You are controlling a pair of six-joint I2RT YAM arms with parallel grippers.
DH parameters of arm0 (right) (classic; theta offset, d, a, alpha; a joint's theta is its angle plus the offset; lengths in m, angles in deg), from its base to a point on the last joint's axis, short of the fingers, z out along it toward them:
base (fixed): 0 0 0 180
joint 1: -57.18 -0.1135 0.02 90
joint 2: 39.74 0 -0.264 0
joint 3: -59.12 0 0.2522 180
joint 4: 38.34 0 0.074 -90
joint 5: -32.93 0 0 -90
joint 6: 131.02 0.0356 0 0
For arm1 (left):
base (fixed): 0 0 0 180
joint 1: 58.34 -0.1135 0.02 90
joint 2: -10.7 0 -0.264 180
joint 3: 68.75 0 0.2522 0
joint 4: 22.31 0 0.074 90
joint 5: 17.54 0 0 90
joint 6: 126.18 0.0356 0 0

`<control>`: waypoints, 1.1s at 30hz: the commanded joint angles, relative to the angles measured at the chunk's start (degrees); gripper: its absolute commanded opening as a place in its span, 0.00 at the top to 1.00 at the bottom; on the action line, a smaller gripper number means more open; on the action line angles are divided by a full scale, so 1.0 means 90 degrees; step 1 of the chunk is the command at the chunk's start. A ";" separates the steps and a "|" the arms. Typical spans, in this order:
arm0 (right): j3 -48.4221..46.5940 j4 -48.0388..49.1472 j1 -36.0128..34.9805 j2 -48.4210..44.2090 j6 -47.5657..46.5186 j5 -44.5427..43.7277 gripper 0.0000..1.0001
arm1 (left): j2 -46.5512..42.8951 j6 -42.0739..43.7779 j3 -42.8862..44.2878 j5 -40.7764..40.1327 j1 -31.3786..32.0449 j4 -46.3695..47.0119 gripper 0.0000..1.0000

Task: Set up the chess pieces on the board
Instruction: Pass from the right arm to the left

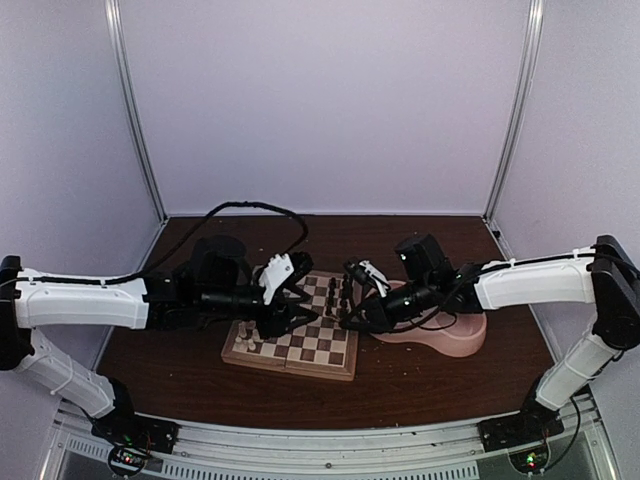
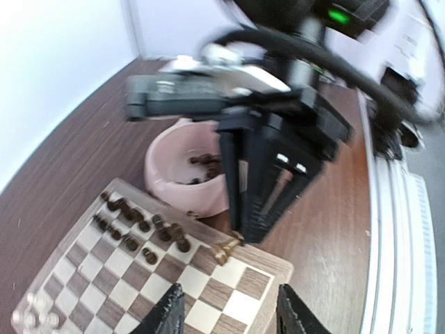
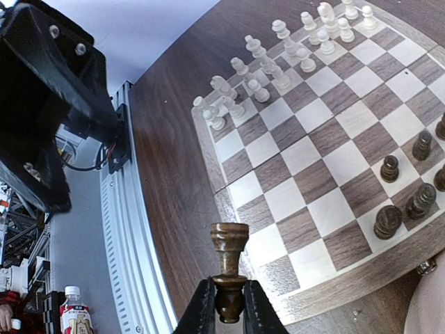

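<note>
The board (image 1: 318, 345) lies between my two arms. Cream chess pieces (image 3: 278, 52) stand bunched along one edge of it, and dark brown ones (image 2: 139, 229) sit in rows along the opposite edge. My right gripper (image 3: 229, 285) is shut on a dark brown piece (image 3: 229, 261), held by its upper end over the board's corner (image 3: 306, 296). In the left wrist view that same piece (image 2: 226, 249) hangs tilted at the tips of the right gripper (image 2: 254, 233). My left gripper (image 2: 229, 296) hovers open above the board with nothing between its fingers.
A pink double bowl (image 1: 445, 340) stands right of the board, and its near cup (image 2: 184, 174) holds more dark pieces. The right arm's cable loops over the bowl. A metal rail (image 3: 132, 264) runs along the table's near edge.
</note>
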 commanded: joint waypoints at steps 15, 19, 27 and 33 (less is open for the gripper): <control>-0.0073 0.0315 -0.0677 -0.0062 -0.0408 0.0896 0.88 | 0.0351 0.2326 -0.0509 0.1887 0.0131 0.1142 0.49; -0.0020 0.0395 -0.0695 -0.0168 -0.0409 0.0927 0.88 | 0.0472 0.2403 -0.0474 0.1874 0.0132 0.1043 0.49; 0.0065 0.0442 -0.0697 -0.0301 -0.0420 0.0766 0.88 | 0.0537 0.2454 -0.0358 0.1877 0.0132 0.0850 0.69; 0.0198 0.0596 -0.0700 -0.0488 -0.0390 0.0719 0.88 | 0.0528 0.2466 -0.0321 0.1793 0.0127 0.0769 0.72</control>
